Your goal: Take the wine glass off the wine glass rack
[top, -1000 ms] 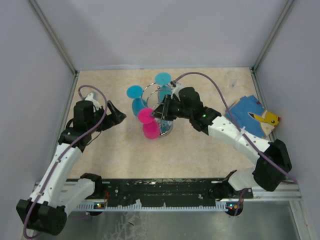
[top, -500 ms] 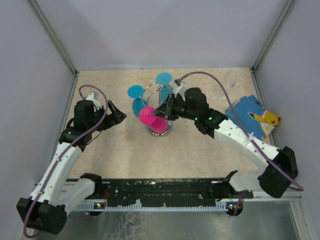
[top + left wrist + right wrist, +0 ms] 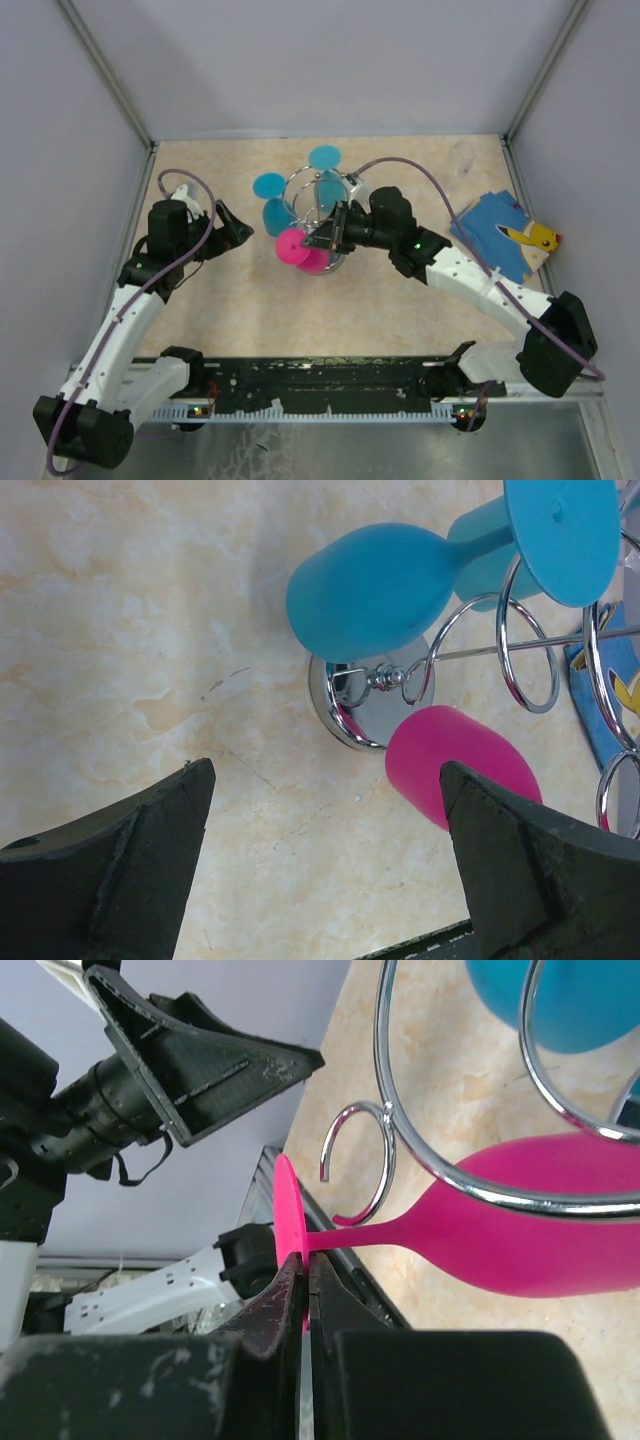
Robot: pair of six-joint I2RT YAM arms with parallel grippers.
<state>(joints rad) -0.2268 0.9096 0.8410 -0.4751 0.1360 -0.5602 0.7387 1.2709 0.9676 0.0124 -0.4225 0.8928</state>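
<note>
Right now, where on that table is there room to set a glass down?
Bare tabletop lies between the rack and the black rail, and in the far corner beyond the blue cloth. The middle is crowded: rack, blue glasses, the right end effector pinching the pink wine glass.

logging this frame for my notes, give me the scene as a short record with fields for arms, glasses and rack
right gripper: shut on the foot of the pink wine glass
left gripper: open, holding nothing, left of the rack
wine glass rack: chrome, upright on the table
pink glass stem: beside a curled loop arm; cannot tell if free of it
blue wine glasses: two, hanging on the rack
task: glass gripped, not yet clear of the rack
</note>
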